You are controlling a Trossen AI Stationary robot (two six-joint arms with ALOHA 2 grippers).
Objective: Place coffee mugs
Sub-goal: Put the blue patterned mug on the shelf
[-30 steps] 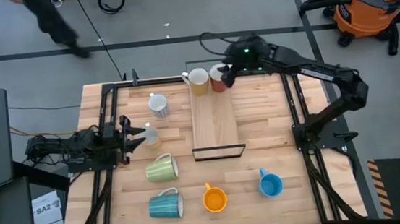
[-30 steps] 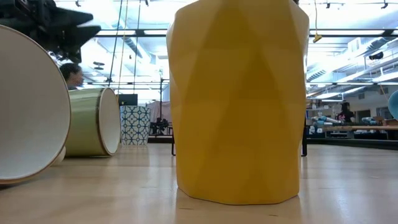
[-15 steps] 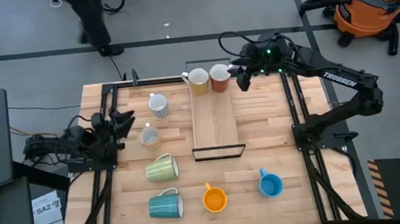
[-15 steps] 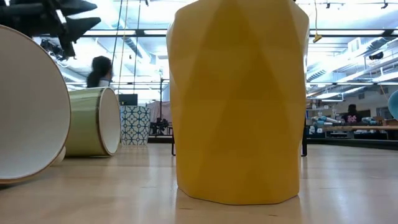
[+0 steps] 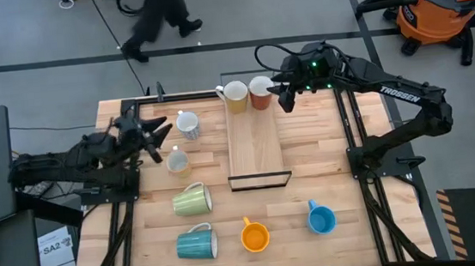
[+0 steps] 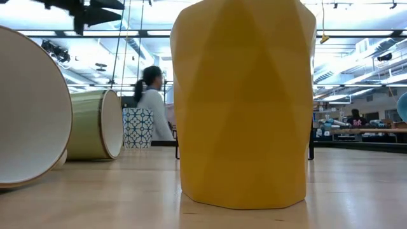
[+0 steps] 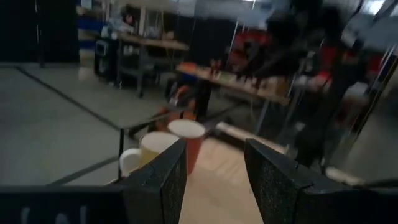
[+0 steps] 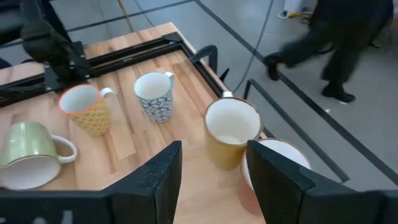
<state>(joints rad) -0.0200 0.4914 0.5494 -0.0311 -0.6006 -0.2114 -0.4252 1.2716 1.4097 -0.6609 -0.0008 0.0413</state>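
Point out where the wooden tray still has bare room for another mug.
The tray is bare from the red-orange mug and yellow mug at its far end down to its near rail. That far end is crowded, with the right claw beside the red-orange mug.

Two dark jointed arms carry looping black cables, white lettering and green lights near the right hand [image 5: 285, 99].

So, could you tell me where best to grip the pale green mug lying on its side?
The green mug lies with its mouth toward the left arm and its handle on top. I would come down from above and pinch that handle, or the rim.
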